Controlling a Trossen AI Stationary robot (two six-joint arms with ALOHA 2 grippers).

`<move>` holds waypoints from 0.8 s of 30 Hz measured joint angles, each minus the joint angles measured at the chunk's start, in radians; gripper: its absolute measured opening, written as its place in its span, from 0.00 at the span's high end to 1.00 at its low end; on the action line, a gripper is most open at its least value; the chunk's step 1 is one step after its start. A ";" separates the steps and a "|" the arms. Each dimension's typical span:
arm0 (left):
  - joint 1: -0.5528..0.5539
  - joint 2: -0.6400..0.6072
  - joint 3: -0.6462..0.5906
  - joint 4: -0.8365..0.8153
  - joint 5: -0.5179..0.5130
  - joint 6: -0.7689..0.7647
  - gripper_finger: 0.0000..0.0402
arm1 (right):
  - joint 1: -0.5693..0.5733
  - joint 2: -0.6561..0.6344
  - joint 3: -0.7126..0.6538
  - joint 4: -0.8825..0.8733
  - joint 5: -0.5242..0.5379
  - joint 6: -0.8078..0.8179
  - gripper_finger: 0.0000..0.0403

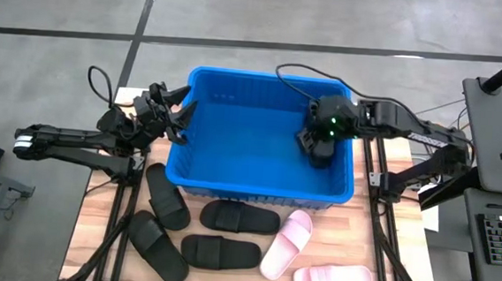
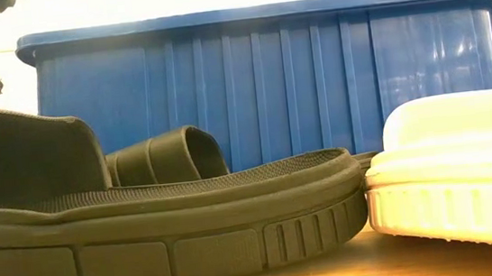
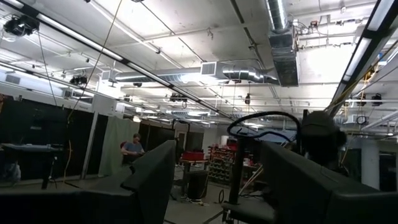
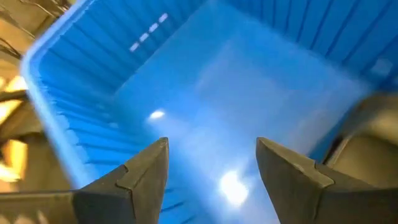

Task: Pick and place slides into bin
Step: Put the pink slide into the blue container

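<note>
Slides: six lie on the wooden table (image 1: 94, 236) in front of the bin, a black one inside it
Black slides: one (image 1: 167, 197) angled just off the bin's front left corner; one (image 1: 239, 217) lying crosswise close to the front wall; one (image 1: 158, 246) angled at the near left; one (image 1: 220, 252) crosswise beside it
Pink slides: one (image 1: 285, 242) tilted, right of the black pair; one (image 1: 333, 280) crosswise at the near right, just beside the first
Low view: a black slide (image 2: 164, 227) fills the foreground, its toe end touching or nearly touching a pale slide (image 2: 454, 181); a second black strap (image 2: 168, 156) shows behind it
Bin: bright blue tub (image 1: 198, 168) at the middle of the table, ribbed walls, rolled rim; a black slide lies in its right half
Right gripper (image 1: 319, 150): inside the bin's right half, above the floor; the wrist view shows its fingers (image 4: 146, 171) apart with only blue floor (image 4: 205, 124) between them, holding nothing
Left gripper (image 1: 180, 118): raised at the bin's left wall, outside the rim; jaws apart, nothing between them; its wrist view looks out level into the room
Room: ceiling ducts (image 3: 283, 43) overhead, a seated person (image 3: 132, 149) far off
</note>
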 joint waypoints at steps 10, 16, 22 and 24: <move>0.000 0.016 -0.002 0.001 0.000 0.000 0.44 | 0.255 -0.025 0.000 -0.208 -0.112 0.527 0.43; 0.000 0.040 0.001 0.008 -0.022 -0.108 0.44 | 0.518 -0.024 0.000 -0.222 -0.091 0.792 0.43; -0.001 0.046 0.002 0.008 -0.023 -0.160 0.44 | 0.804 0.000 0.000 -0.222 0.095 1.101 0.43; -0.004 0.047 0.002 0.009 -0.019 -0.160 0.44 | 0.880 0.017 0.000 -0.222 0.119 1.202 0.43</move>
